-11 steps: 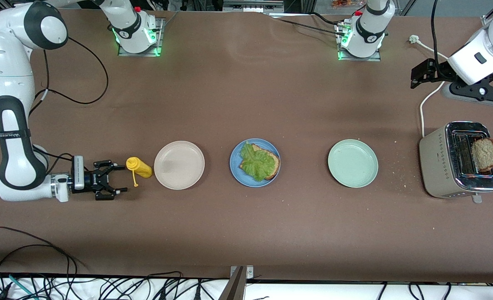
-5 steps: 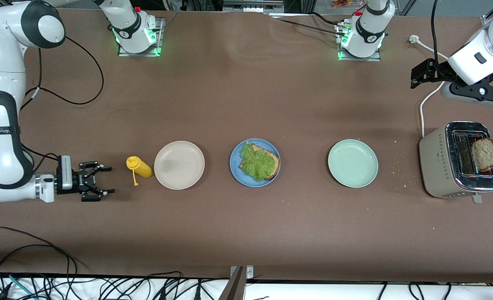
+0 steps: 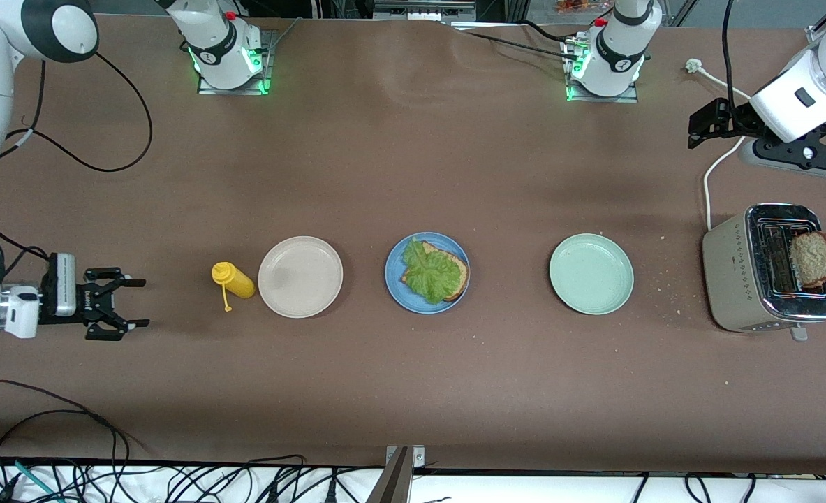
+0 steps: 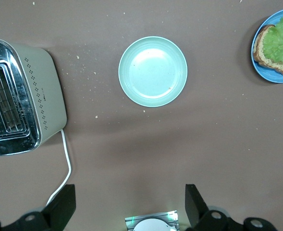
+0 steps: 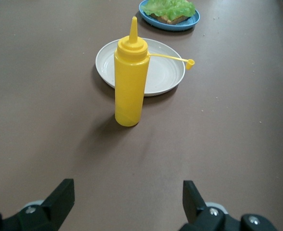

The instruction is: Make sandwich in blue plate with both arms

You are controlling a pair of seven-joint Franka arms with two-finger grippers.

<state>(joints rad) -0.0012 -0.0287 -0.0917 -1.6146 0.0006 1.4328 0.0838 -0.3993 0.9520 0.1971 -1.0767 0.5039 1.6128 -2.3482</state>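
Gaping wide and holding nothing, the right gripper [image 3: 125, 304] sits low at the frame's left edge, near the yellow bottle [image 3: 233, 280]. The left gripper [image 4: 129, 204] hangs open and empty at upper right. At centre, the blue plate [image 3: 394, 283] holds bread [image 3: 459, 276] under lettuce [image 3: 430, 271].

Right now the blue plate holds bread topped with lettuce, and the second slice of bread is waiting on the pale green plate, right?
Not quite. The pale green plate is bare; the second slice of bread sticks out of the toaster, as the front view shows. The blue plate does hold bread topped with lettuce.
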